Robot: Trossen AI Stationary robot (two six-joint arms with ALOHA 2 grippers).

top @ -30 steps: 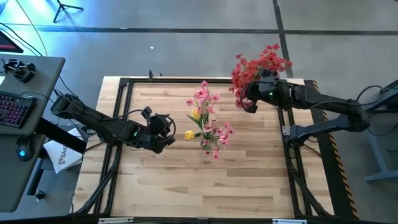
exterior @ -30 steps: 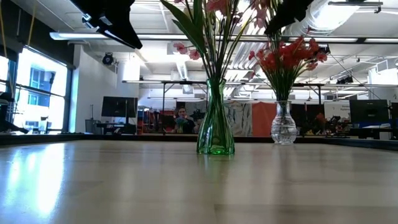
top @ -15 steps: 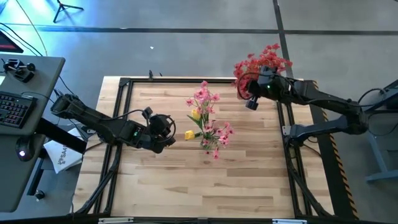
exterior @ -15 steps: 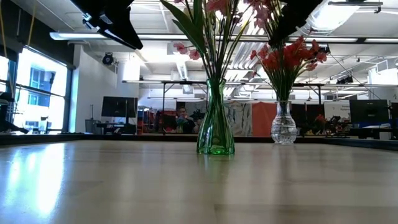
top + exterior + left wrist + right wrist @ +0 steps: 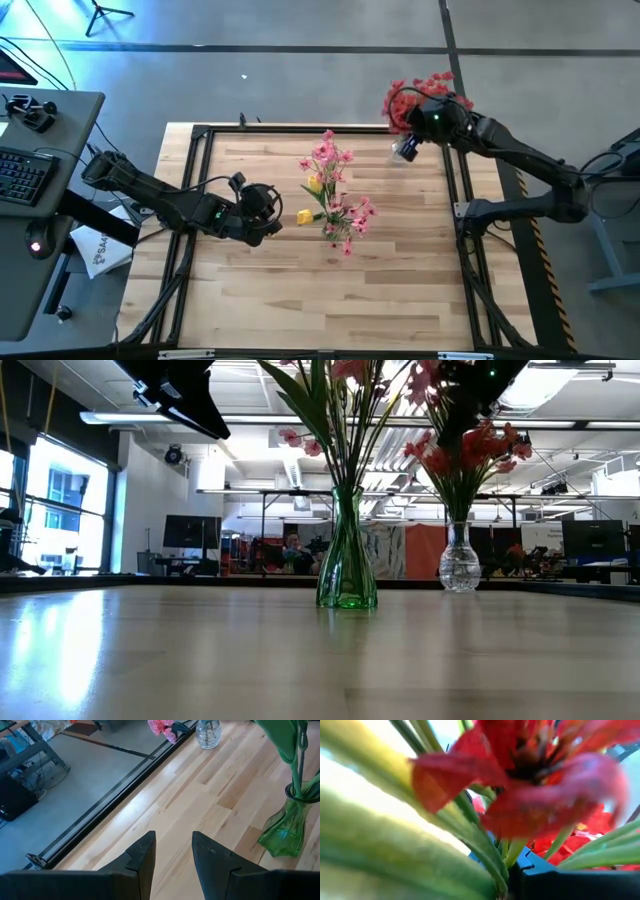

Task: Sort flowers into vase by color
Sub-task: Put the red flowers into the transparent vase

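Observation:
A green glass vase (image 5: 346, 582) stands mid-table and holds pink flowers (image 5: 336, 190) and yellow blooms (image 5: 304, 215). At the far right a clear vase (image 5: 459, 570) holds a bunch of red flowers (image 5: 425, 92). My right gripper (image 5: 406, 146) hovers high beside that bunch. It is shut, with a red flower (image 5: 530, 775) filling its wrist view. My left gripper (image 5: 173, 845) hangs open above the table, left of the green vase (image 5: 282, 836), with nothing between its fingers. My right gripper appears to pinch a red flower's green stem (image 5: 506, 866), which runs down to the dark fingers. The bloom stands just ahead of the fingers, clear of the table. Blooms and leaves hide the exact place of contact and the stem's lower end.
A black frame (image 5: 200, 135) runs round the wooden table. A desk with a keyboard (image 5: 20, 172) stands beyond the left edge. Bare wood (image 5: 330, 300) fills the near half of the table. A person (image 5: 292, 546) sits far back in the room.
My right gripper has swung toward the table's far edge and rolled about its own line, staying shut. The red blooms beside it have moved with it, closer to the bunch over the clear vase.

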